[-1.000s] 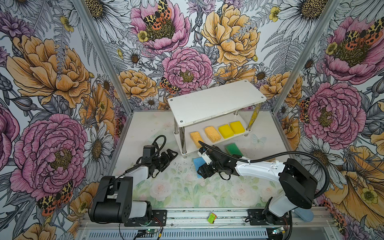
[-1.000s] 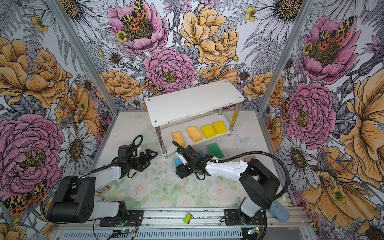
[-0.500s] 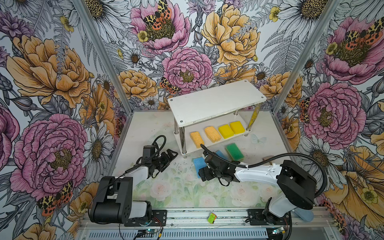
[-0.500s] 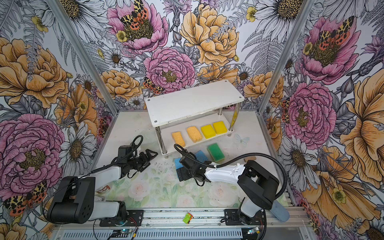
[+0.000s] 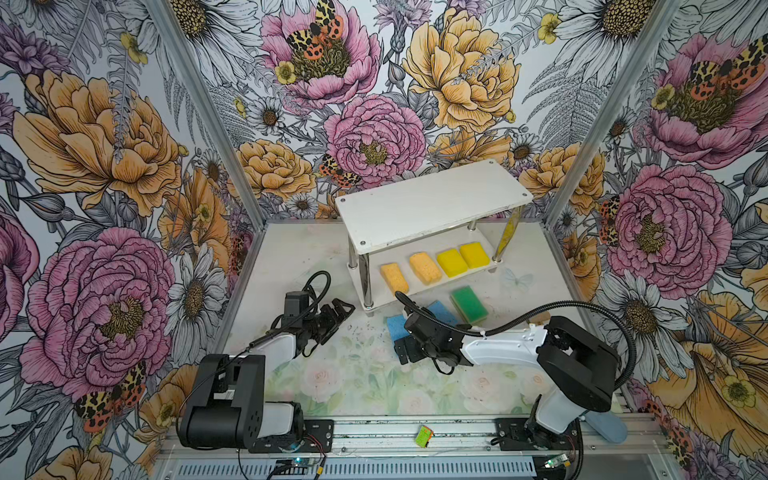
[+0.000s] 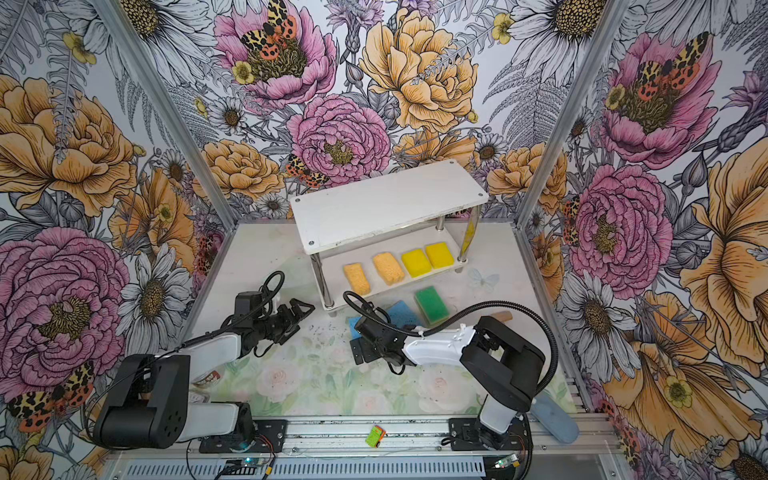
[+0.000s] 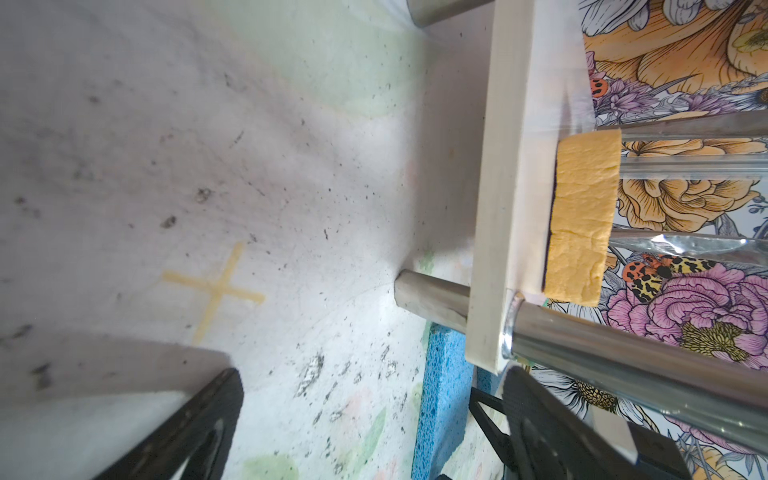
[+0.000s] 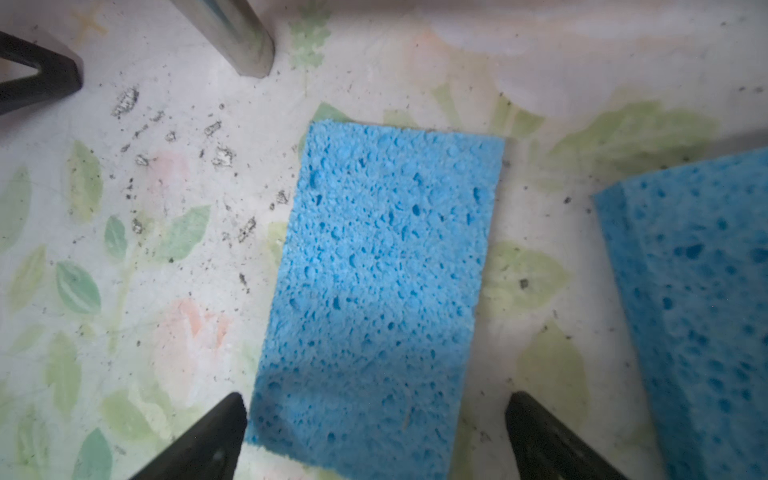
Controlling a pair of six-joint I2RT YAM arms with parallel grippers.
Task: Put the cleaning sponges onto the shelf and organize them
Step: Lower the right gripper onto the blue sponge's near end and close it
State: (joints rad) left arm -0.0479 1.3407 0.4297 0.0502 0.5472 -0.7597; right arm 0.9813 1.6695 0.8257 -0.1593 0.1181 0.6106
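Right arm [image 5: 498, 349] moved down, jaws wide apart astride the blue sponge [image 8: 382, 282]

- Walls [image 5: 124, 145] all round: big pink and orange flowers, moths, bright even light.
- Table [image 5: 357, 390] pale, faded floral print, dark specks.
- Metal posts [image 5: 214, 124] at back corners.

White two-tier shelf [image 5: 432, 208] on chrome legs. Its lower board carries a row of two porous orange-yellow sponges [image 5: 394, 277] [image 5: 425, 267] and two bright yellow sponges [image 5: 451, 262] [image 5: 474, 254]. Lying flat on the table [image 5: 357, 374] just in front: two light blue sponges [image 8: 374, 282] [image 8: 698, 291] and one green-topped sponge [image 5: 469, 304].
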